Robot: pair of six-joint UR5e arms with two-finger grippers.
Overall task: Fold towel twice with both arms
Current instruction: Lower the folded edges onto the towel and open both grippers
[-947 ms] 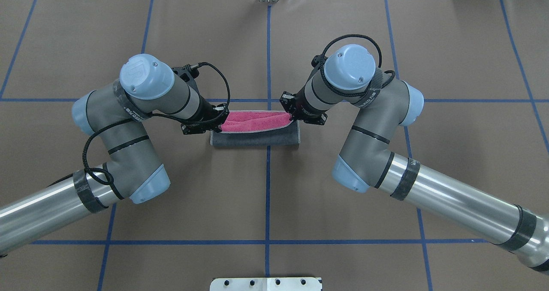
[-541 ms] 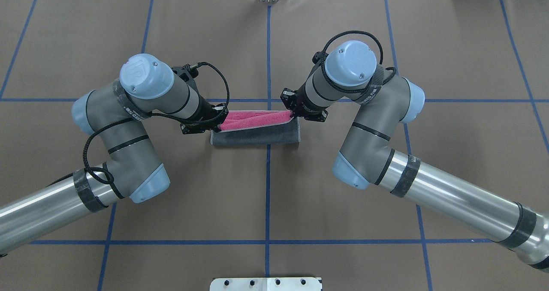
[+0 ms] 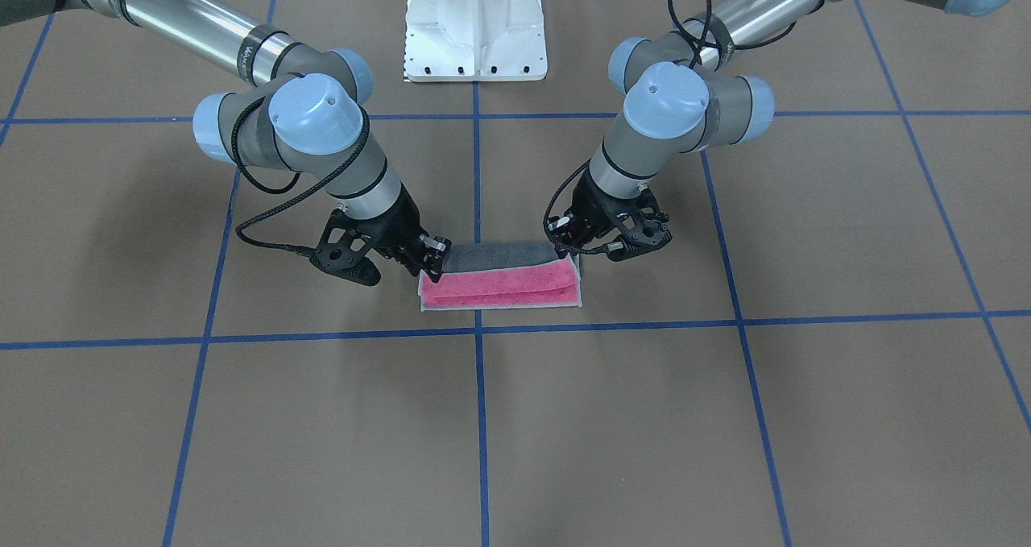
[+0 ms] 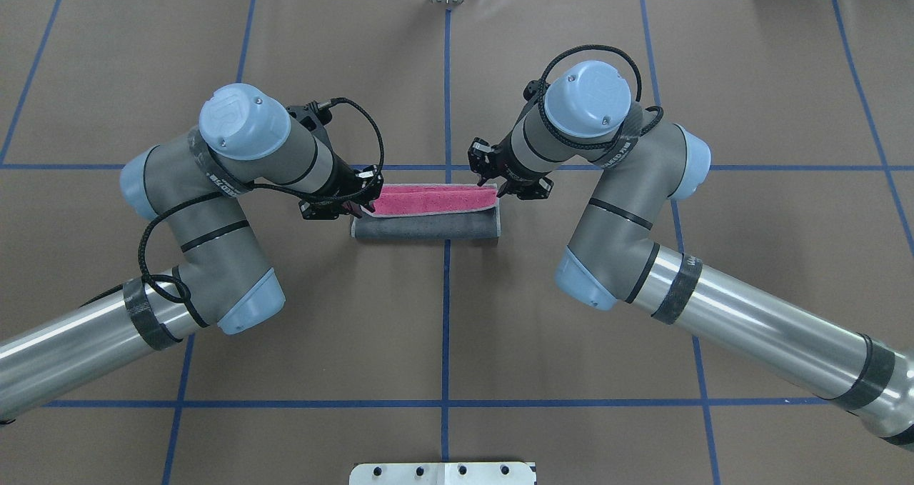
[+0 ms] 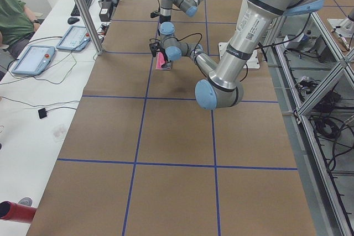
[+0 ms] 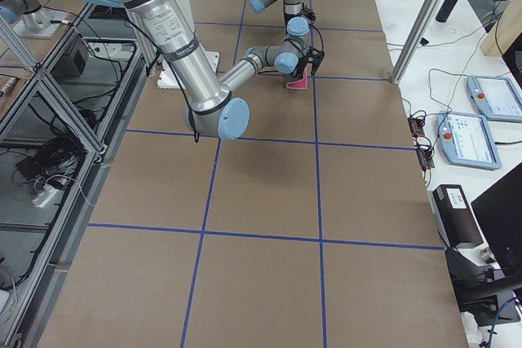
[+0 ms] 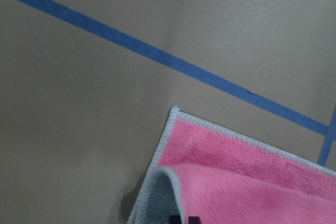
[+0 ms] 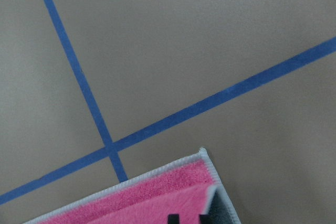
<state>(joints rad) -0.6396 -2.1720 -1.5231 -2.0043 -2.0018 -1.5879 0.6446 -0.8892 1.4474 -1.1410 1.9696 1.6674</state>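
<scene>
The towel (image 4: 428, 228) lies folded at the table's middle, its grey face on the near side and a pink strip (image 4: 432, 201) along the far side. In the front-facing view the pink strip (image 3: 499, 288) faces the camera. My left gripper (image 4: 360, 206) is opening at the towel's left end and my right gripper (image 4: 496, 188) on its right end, both low over the table. The front-facing view shows the right gripper (image 3: 431, 269) and the left gripper (image 3: 568, 249). The left wrist view (image 7: 236, 171) and the right wrist view (image 8: 157, 192) each show a pink corner with a pale border.
The table is covered in brown paper (image 4: 443, 328) marked with a blue tape grid (image 4: 446, 99). The white bolted pedestal (image 3: 475, 27) stands at the robot's edge. A side bench with tablets (image 5: 33, 56) and a seated person (image 5: 11, 20) runs along the far side.
Both grippers have started to open at the towel's upper edge. The pink layers still lie one over the other.
</scene>
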